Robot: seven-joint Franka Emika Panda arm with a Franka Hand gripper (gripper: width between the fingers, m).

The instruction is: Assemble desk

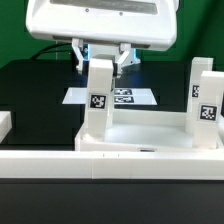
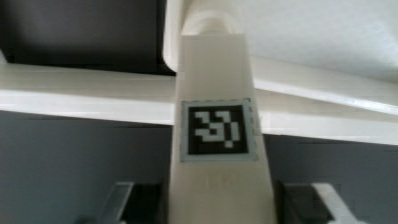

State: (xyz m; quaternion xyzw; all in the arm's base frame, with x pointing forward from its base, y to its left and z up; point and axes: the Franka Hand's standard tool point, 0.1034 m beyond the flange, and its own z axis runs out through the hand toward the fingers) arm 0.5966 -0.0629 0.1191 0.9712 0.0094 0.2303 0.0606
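Gripping the top of an upright white leg (image 1: 99, 100), the gripper (image 1: 102, 57) hangs from the arm's broad white housing, its two dark fingers (image 1: 80, 54) closed on either side of the leg's upper end. That leg stands at one corner of the tabletop (image 1: 140, 135), the shallow rimmed white tray that serves as the landmark for everything else; a black-and-white tag faces the camera on the leg's lower half. Whether the leg's foot is fully seated in the corner socket cannot be told, since the tabletop's near rim hides it.

At two other corners of the tabletop, toward the exterior view's right, two more legs stand upright: a nearer one (image 1: 207, 105) with a tag on its front face, and a second one (image 1: 196, 90) behind it, partly covered. They look very close together, though they stand at separate corners.

Behind the tabletop the marker board (image 1: 138, 97) lies flat on the black table (image 1: 40, 85). A small white block (image 1: 4, 125) sits beyond the tabletop's end at the exterior view's left, cut by the frame edge.

From the wrist view the held leg (image 2: 221, 120) runs lengthwise between the two finger pads (image 2: 111, 203), its tag sharp, with the tabletop's pale rim (image 2: 80, 85) crossing behind it.
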